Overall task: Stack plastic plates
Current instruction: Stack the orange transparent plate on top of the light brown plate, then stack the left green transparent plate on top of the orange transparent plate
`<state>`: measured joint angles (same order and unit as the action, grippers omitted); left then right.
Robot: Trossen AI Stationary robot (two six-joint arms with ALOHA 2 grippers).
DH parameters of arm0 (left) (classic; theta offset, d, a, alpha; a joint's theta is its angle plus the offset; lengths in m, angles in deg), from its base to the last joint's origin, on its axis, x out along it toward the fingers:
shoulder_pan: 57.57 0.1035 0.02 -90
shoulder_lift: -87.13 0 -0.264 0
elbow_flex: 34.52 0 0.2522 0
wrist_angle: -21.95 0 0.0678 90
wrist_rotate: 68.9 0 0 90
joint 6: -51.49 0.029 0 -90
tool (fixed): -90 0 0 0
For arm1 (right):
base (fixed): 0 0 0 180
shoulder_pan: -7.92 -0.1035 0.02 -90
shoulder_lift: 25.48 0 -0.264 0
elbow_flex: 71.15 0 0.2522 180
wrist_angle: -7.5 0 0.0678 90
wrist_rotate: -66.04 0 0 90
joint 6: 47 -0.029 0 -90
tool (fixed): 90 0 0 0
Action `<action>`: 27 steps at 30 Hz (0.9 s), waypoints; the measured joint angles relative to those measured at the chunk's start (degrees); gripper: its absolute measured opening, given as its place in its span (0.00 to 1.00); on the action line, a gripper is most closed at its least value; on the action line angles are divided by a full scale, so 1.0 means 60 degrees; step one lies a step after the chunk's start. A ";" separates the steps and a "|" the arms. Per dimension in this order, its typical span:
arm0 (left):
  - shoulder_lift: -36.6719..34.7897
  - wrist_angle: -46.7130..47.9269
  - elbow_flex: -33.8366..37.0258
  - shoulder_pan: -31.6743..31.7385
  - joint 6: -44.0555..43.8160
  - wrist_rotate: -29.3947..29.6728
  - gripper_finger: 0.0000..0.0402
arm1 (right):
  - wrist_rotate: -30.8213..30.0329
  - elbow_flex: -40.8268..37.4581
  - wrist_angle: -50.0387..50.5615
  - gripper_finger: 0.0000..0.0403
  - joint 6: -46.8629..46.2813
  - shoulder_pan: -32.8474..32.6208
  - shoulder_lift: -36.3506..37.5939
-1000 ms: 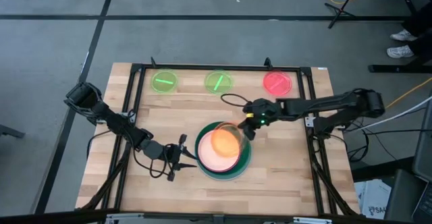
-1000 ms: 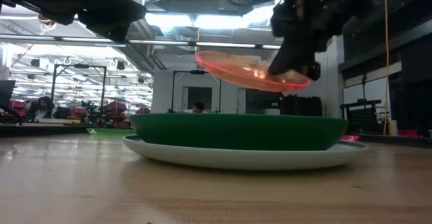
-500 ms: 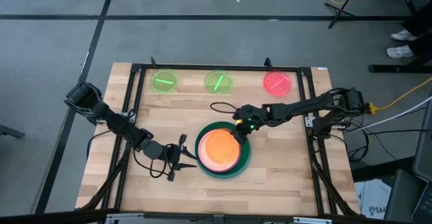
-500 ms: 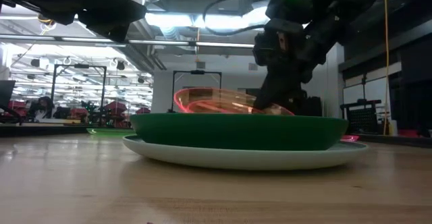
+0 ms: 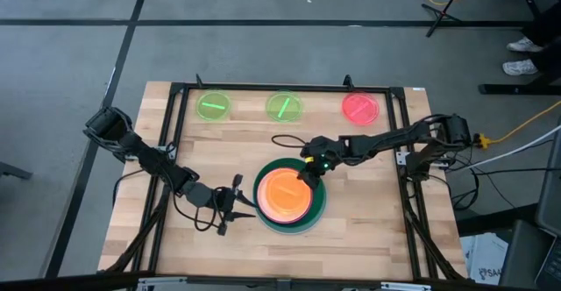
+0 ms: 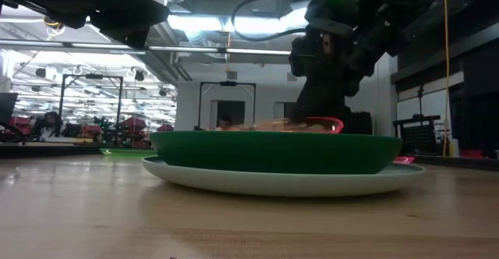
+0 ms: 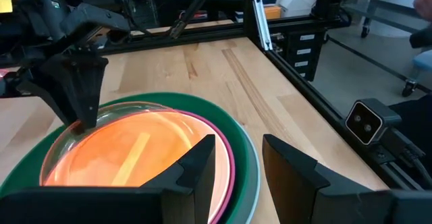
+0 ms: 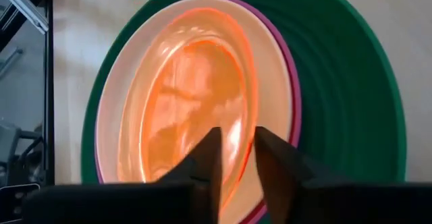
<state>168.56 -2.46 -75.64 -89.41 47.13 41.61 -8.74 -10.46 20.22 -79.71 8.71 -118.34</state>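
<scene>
On the stack at table centre, the orange plate (image 5: 282,194) lies nested. The right gripper (image 5: 306,170) stands narrowly parted astride its rim; it should open fully, then lift straight up. The left gripper (image 5: 235,205) waits beside, fingers apart.

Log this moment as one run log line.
phase: placing | orange plate: on stack | right end effector: at its rim | left end effector: waiting beside stack
</scene>
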 joint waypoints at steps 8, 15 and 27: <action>0.0000 -0.0005 0.0000 0.0016 0.0000 -0.0011 0.29 | -0.0378 0.0000 0.1056 0.36 0.0982 -0.0134 0.1520; -0.0103 0.0049 -0.0244 0.0542 0.0000 0.0665 0.29 | -0.2695 -0.0134 0.1152 0.36 0.3028 -0.1261 0.3062; -0.1502 0.3251 -0.0695 0.3162 -0.0540 0.0761 0.29 | -0.3192 -0.2179 -0.2445 0.37 0.4974 -0.1948 0.3273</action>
<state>159.54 17.05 -79.81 -70.43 43.88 46.18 -27.89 -23.53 5.54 -49.86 -2.98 -98.70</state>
